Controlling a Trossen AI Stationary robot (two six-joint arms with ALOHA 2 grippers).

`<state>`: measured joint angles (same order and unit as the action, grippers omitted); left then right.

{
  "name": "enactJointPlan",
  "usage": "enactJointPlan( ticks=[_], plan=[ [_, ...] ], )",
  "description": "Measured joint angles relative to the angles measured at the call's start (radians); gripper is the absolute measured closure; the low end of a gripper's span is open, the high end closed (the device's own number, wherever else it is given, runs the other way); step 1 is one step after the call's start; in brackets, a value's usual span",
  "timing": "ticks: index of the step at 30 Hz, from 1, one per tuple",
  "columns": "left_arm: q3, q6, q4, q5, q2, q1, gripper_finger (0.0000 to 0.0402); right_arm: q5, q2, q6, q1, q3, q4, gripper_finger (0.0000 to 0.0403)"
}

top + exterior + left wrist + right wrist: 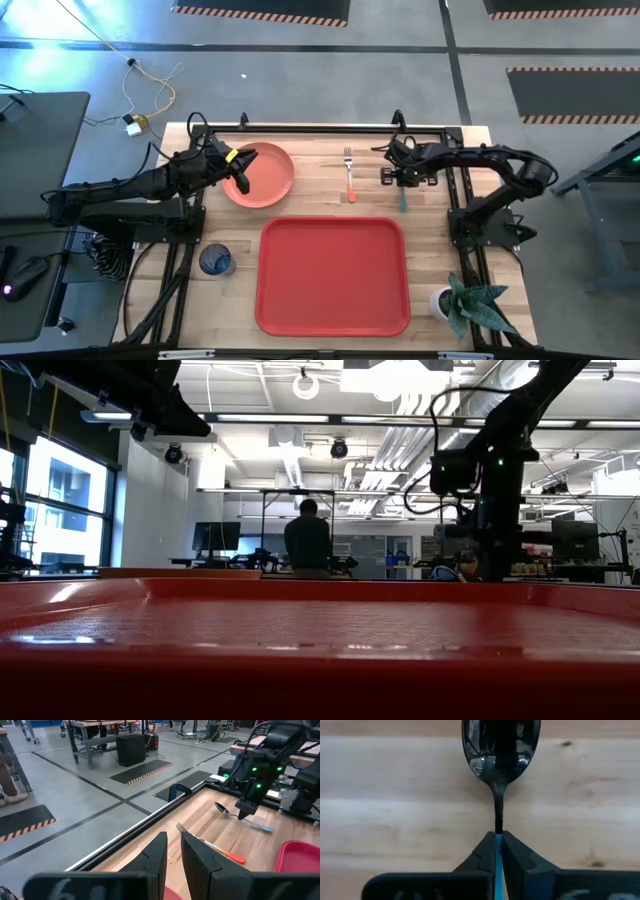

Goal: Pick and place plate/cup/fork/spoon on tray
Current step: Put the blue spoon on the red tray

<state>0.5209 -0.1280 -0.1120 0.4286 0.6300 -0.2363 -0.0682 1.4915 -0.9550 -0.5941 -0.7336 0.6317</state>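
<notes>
- The red tray (333, 276) lies bare at the near middle of the table; none of the four things is on it yet, so by my reckoning the whole task is still to do.
- The right gripper (498, 839) is pressed together on the light blue handle of the spoon (500, 750), right where the dark metal stem begins; the spoon looks to be lying on the wood at the far right, just beside the fork (350, 175).
- The left gripper (240, 172) sits over the near-left edge of the salmon-orange plate (262, 177), its fingers (159, 854) nearly together with a thin gap (nothing seen between them, and whether they pinch the plate's rim I cannot tell).
- The blue cup (215, 261) stands alone, left of the tray and apart from it.
- Count: one tray, one plate, one cup, one fork, one spoon; two arms.
</notes>
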Motion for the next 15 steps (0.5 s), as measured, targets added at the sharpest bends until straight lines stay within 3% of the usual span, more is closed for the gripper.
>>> enactJointPlan(
  ticks=[15],
  plan=[
    [0.000,0.000,-0.005,0.000,0.000,0.000,0.0355,-0.128,-0.205,-0.200,0.213,-0.198,0.139,0.0402]
  ],
)
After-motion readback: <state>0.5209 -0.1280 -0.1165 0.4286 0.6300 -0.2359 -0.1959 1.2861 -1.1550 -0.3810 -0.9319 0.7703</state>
